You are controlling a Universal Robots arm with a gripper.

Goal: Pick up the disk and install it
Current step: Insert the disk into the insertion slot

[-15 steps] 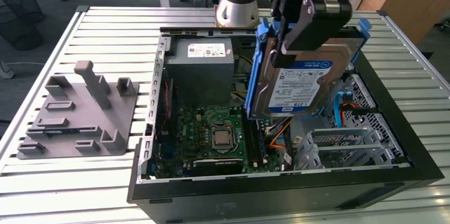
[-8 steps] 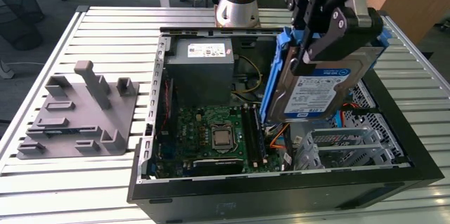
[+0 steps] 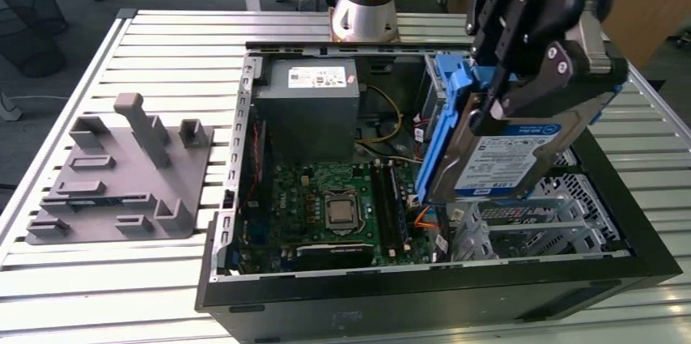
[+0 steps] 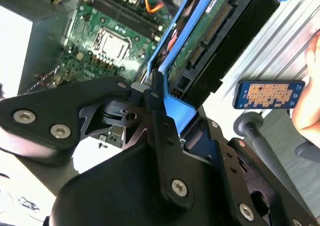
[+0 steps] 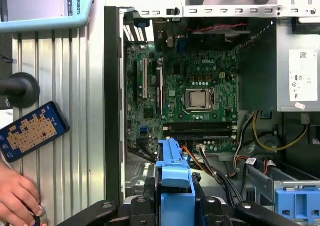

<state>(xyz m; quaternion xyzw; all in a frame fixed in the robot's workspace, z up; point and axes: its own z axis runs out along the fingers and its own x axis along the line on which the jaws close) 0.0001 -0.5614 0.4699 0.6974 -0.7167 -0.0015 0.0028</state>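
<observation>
Black gripper (image 3: 519, 109) is clamped on the disk (image 3: 507, 162), a silver hard drive in a bright blue plastic carrier frame. It hangs tilted above the silver metal drive cage (image 3: 529, 218) inside the open black computer case (image 3: 410, 299). Pick-up is done; the disk is not yet seated.

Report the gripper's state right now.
Gripper: closed on the disk, holding it above the open computer case.

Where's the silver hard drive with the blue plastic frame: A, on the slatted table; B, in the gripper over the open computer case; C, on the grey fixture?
B: the black gripper clamps the blue-framed silver hard drive above the open black computer case.
</observation>
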